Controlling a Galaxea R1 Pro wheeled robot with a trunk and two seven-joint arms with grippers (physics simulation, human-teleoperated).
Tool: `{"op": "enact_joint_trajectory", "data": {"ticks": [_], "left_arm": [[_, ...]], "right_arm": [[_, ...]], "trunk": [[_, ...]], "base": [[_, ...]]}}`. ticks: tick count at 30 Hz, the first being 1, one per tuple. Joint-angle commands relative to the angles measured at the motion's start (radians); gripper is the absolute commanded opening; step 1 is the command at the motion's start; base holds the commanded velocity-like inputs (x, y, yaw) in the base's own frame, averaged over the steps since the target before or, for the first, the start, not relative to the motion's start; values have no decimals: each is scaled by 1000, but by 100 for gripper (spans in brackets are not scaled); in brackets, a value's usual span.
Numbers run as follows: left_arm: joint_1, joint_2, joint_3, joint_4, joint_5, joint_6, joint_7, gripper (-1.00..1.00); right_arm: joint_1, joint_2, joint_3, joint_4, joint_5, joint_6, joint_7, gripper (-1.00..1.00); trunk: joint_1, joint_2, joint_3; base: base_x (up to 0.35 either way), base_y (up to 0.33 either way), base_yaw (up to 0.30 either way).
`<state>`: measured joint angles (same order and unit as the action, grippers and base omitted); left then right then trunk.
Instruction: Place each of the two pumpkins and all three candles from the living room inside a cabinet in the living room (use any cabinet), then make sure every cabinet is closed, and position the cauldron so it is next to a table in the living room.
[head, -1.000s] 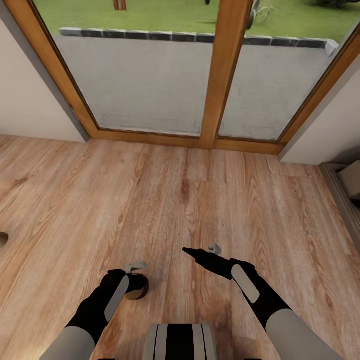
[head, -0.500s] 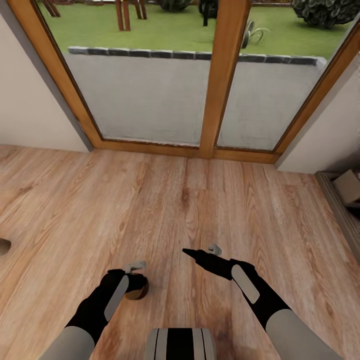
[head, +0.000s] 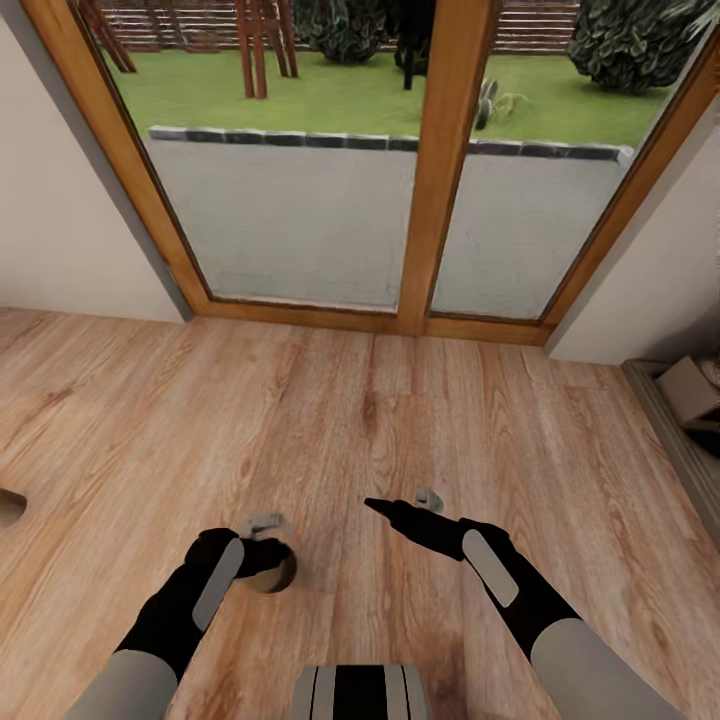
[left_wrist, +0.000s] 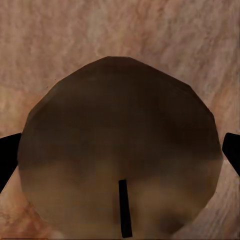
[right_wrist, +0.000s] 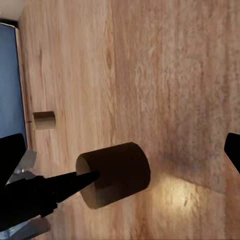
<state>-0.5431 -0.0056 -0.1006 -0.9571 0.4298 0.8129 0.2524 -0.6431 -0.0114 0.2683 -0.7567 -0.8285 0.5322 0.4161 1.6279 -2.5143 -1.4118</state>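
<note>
My left gripper (head: 262, 540) hangs low over the wooden floor, shut on a short brown candle (head: 272, 573). In the left wrist view the candle's flat top (left_wrist: 120, 160) with its dark wick sits between the two black fingers (left_wrist: 6, 160). My right gripper (head: 402, 505) is open and holds nothing, level with the left one and to its right. The right wrist view looks sideways at the held candle (right_wrist: 116, 172) and at a second candle (right_wrist: 44, 120) standing on the floor beyond it. That candle also peeks in at the head view's left edge (head: 8, 506).
Tall wood-framed glass doors (head: 440, 170) fill the wall ahead, with lawn outside. White walls flank them. At the right edge a low dark unit (head: 672, 435) carries a tan box (head: 690, 388). Open floor (head: 360, 400) lies between me and the doors.
The head view has tilted up, showing more of the garden. My left forearm has shifted slightly to the left, still holding the candle. The right arm has not moved.
</note>
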Motion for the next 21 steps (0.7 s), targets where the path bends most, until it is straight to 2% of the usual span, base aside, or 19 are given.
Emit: {"op": "enact_joint_trajectory", "data": {"ticks": [1,2,6,12,14,21], "left_arm": [[0,2,19,-14,16,23,10,-100],[0,6,59,-31,19,57,10,-100],[0,10,104,-41,20,81,10,-100],[0,25,116,-43,21,89,10,-100],[0,37,117,-51,22,98,10,-100],[7,51,118,-147,23,168,10,-100]], "right_arm": [[0,-1,3,0,-5,3,0,100],[0,-1,3,-1,-5,3,-2,100],[0,-1,3,0,-5,3,-3,100],[0,-1,5,-1,-5,4,-4,100],[0,-1,6,0,-5,4,-5,100],[0,-1,8,0,-5,5,-5,100]], "trunk": [[0,0,3],[-1,0,7],[-3,1,23],[-5,3,46],[-6,3,54],[-9,5,81]], "base": [[0,0,0],[0,0,0],[0,0,0],[0,0,0],[0,0,0],[0,0,0]]}}
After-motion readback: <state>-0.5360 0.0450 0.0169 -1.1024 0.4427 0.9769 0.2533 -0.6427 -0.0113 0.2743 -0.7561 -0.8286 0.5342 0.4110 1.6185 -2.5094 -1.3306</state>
